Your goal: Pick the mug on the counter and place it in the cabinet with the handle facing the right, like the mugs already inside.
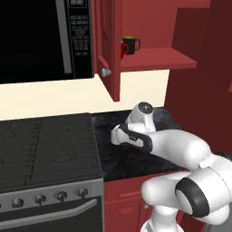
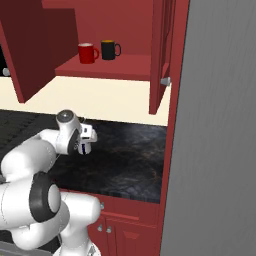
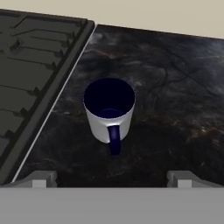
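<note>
The white mug (image 3: 108, 114) with a dark navy inside stands upright on the black marbled counter (image 3: 175, 87), close to the stove's edge. Its navy loop handle (image 3: 114, 141) points toward the bottom of the hand view. My gripper (image 3: 111, 178) hovers above the mug, open, with one fingertip out to each side and nothing between them. In the right base view the gripper (image 2: 86, 136) hangs over the counter (image 2: 130, 155) with the mug (image 2: 84, 148) just below it. The red wall cabinet's shelf (image 2: 110, 69) holds a red mug (image 2: 87, 52) and a black mug (image 2: 109, 50).
A stove (image 1: 45, 145) borders the counter (image 1: 136, 158) on the left, with a microwave (image 1: 41, 36) above. The cabinet doors (image 1: 111, 45) (image 2: 159, 55) stand open, each with a silver knob (image 1: 106, 72). A tall grey panel (image 2: 220, 125) closes the right side.
</note>
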### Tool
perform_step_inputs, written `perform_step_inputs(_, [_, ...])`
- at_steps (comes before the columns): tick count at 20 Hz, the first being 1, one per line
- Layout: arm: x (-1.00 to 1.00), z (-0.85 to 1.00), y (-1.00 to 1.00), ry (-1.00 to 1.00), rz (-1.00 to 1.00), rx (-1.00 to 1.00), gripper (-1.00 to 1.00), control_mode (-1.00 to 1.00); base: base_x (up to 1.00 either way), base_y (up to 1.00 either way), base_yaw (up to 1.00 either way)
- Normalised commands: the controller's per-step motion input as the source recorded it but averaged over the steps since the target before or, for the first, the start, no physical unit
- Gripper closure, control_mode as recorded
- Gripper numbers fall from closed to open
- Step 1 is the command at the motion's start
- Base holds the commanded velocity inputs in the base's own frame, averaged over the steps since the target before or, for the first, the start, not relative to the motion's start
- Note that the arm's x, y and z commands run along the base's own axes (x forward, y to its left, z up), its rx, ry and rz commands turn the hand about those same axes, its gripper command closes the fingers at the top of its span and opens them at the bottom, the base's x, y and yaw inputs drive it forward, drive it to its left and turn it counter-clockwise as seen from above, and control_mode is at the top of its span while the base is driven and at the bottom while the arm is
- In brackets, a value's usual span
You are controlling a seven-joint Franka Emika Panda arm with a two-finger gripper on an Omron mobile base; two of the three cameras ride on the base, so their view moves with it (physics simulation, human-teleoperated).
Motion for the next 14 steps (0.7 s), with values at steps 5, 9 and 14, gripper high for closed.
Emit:
perform_step_inputs(5, [0.14,-0.23,0.00,0.00,0.00,0.00,-1.00,-1.00,0.00,0.00,0.00])
perform_step_inputs(9, [0.16,-0.21,0.02,0.00,0.00,-0.01,-1.00,-1.00,0.00,0.00,0.00])
perform_step_inputs(14, [0.17,-0.24,0.04,0.00,0.00,0.00,-1.00,-1.00,0.00,0.00,0.00])
